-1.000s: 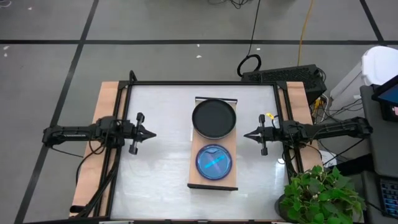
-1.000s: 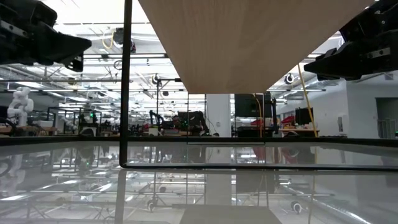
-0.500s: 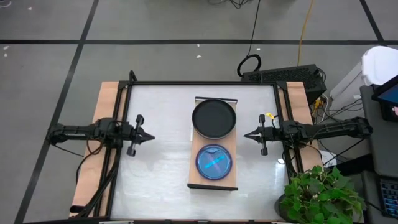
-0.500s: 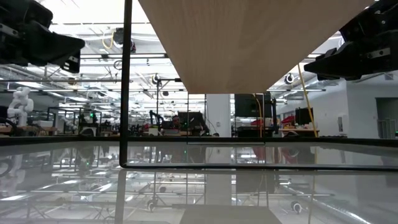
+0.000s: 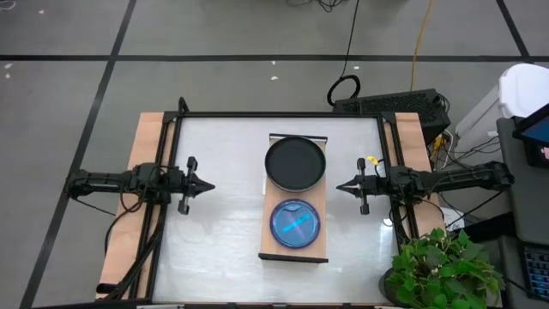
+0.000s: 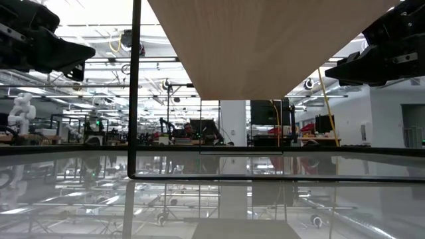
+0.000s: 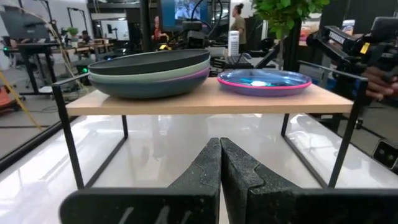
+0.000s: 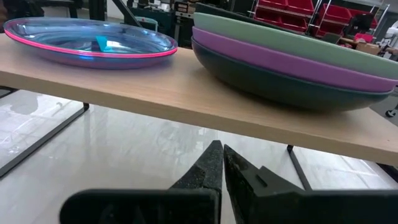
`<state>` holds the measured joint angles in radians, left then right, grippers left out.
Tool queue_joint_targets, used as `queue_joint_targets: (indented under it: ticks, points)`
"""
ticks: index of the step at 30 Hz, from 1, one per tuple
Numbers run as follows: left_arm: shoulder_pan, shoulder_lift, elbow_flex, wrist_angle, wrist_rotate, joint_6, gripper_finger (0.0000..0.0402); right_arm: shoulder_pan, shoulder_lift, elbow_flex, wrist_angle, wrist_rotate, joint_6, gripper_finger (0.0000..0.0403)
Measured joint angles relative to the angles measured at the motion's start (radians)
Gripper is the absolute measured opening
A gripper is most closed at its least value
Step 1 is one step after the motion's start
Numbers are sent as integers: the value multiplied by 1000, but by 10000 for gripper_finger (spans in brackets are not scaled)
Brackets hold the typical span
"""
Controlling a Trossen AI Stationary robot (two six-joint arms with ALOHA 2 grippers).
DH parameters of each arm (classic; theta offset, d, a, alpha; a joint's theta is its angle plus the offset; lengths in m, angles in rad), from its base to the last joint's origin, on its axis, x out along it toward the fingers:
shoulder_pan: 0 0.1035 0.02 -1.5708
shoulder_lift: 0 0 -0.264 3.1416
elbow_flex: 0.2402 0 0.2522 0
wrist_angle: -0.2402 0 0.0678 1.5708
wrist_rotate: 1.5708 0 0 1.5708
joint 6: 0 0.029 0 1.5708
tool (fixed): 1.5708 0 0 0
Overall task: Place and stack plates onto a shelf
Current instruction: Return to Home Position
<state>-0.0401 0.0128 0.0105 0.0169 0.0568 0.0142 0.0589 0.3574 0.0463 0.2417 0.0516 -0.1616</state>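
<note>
Left tool [image 5: 208, 184] and right tool [image 5: 340, 184] hang clenched, empty, flanking the shelf [image 5: 270, 251] mid-frame; the plates [image 5: 295, 163] look fully stacked, so parking fits.

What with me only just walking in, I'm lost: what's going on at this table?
Nothing is being handled. The left gripper and right gripper are shut and empty, one on each side of the shelf. On it stand two stacks: a black plate tops the larger ones, and a blue plate rests on a pink plate beside it.
</note>
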Motion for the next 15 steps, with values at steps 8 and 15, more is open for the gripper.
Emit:
queue_joint_targets:
  ticks: [8,15]
  points:
    - [-4,3,0,-1,-14,27,3,0,0,0,0,-1,3,0]
    - [-4,56,0,-2,-14,29,3,0,-21,0,1,1,0,0]
